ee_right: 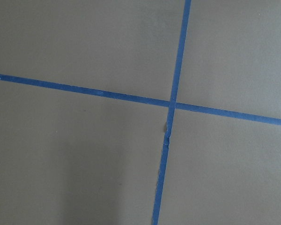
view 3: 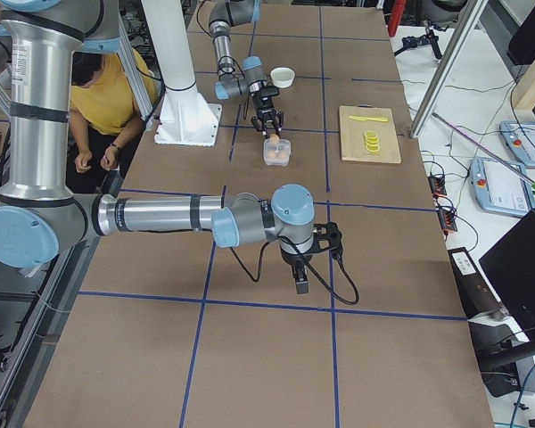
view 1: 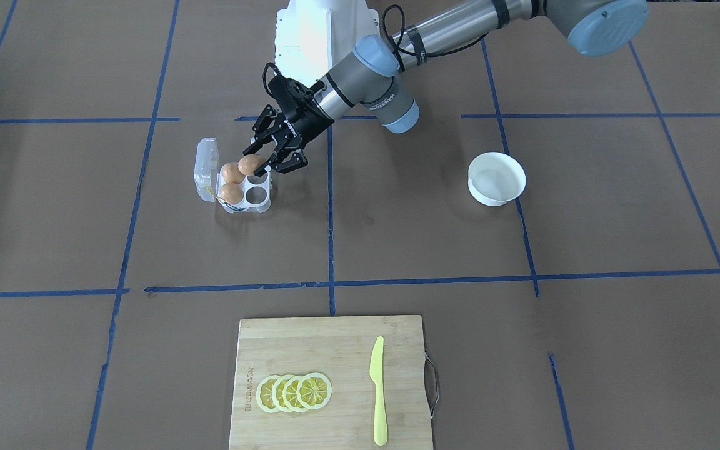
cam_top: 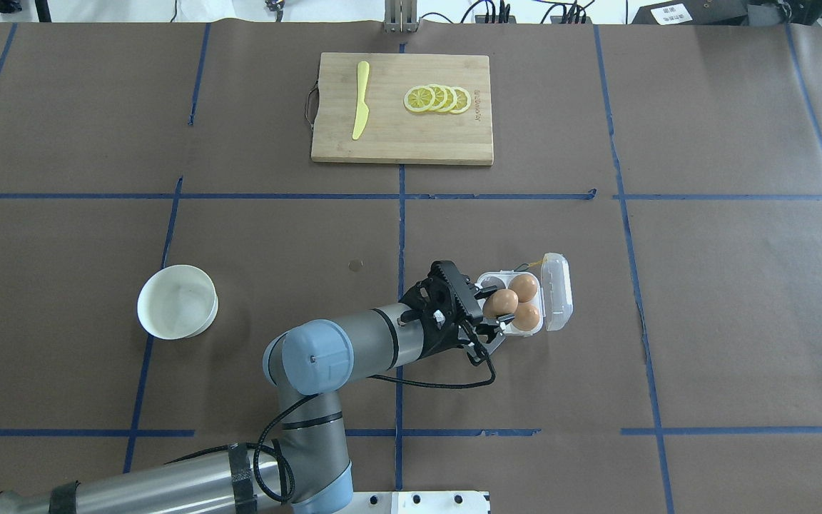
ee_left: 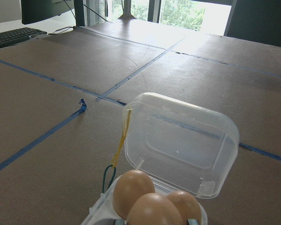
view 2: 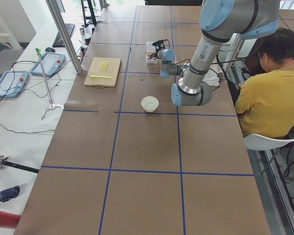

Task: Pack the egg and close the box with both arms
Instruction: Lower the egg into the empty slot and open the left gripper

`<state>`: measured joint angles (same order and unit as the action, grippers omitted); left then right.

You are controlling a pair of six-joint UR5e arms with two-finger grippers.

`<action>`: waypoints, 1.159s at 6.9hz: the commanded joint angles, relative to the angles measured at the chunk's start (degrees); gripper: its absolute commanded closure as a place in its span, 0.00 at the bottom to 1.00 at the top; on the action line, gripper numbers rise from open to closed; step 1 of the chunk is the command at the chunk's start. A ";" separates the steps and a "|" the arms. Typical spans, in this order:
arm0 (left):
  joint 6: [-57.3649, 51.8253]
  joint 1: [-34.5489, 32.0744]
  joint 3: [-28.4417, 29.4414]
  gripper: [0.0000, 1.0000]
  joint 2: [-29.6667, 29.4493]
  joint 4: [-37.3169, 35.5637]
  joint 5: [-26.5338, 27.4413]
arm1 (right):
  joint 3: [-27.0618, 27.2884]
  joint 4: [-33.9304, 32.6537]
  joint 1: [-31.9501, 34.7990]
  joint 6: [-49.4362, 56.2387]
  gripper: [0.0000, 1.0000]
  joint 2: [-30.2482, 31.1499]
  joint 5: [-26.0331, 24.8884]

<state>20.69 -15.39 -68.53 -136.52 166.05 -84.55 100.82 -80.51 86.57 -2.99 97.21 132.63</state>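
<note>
The clear box [view 1: 259, 197] lies open in the table's middle, its lid [view 1: 205, 164] tipped back and a yellow string [ee_left: 122, 138] at the hinge. Two brown eggs [view 1: 230, 182] sit in its cells next to the lid. My left gripper [view 1: 264, 164] is shut on a third egg [view 1: 249, 165] and holds it just over a near cell of the box [cam_top: 558, 289]. The left wrist view shows that egg [ee_left: 153, 210] low in front of the lid [ee_left: 182, 140]. My right gripper [view 3: 301, 275] hangs over bare table far from the box; I cannot tell whether it is open or shut.
A white bowl [view 1: 496, 179] stands on the left arm's side. A wooden cutting board [view 1: 310, 350] with lemon slices [view 1: 294, 392] and a yellow knife [view 1: 378, 390] lies at the far edge. The white pedestal [view 1: 316, 31] stands behind the box. A person in yellow [view 2: 269, 98] sits beside the table.
</note>
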 commanded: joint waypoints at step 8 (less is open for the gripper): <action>6.53 -2.53 -3.60 0.01 -0.15 -2.12 -1.05 | -0.10 0.00 0.00 0.00 0.00 0.09 0.09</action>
<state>24.28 -16.89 -70.23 -136.80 165.09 -84.97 100.79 -80.51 86.57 -2.99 97.29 132.64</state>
